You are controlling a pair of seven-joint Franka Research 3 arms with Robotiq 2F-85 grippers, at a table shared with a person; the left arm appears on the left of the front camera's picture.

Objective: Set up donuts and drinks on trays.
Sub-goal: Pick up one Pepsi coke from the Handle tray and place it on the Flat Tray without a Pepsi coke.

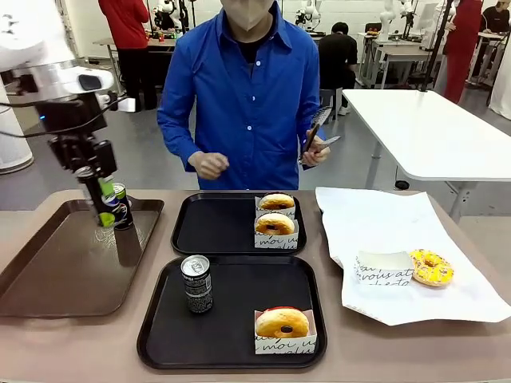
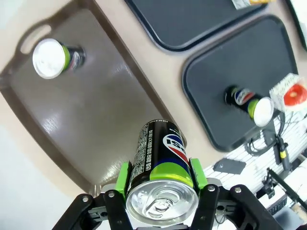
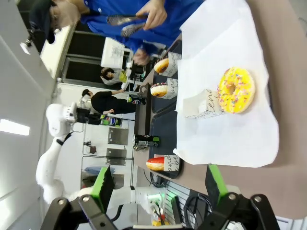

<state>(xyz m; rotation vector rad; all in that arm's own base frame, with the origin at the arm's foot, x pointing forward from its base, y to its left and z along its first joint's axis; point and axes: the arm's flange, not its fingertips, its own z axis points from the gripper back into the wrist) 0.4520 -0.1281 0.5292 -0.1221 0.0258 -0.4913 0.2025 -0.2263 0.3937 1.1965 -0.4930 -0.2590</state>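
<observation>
Robotics lab, open-plan; white robot arm [image 1: 48, 78] at a tan table [image 1: 72, 355]; white worktables [image 1: 423, 128] in rows behind; grey floor [image 1: 136, 163]; people [image 1: 128, 36] standing at far, cluttered benches [image 1: 160, 41]; loose cables [image 2: 263, 143] beside the table.

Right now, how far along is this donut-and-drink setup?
Done: the nearer black plastic tray holds a slim dark can and a paper-sleeved glazed donut. In hand: the left gripper grips another dark can above the long brown tray. Left: the farther black tray has two sleeved donuts but no drink; a yellow-topped donut lies on white paper.
</observation>
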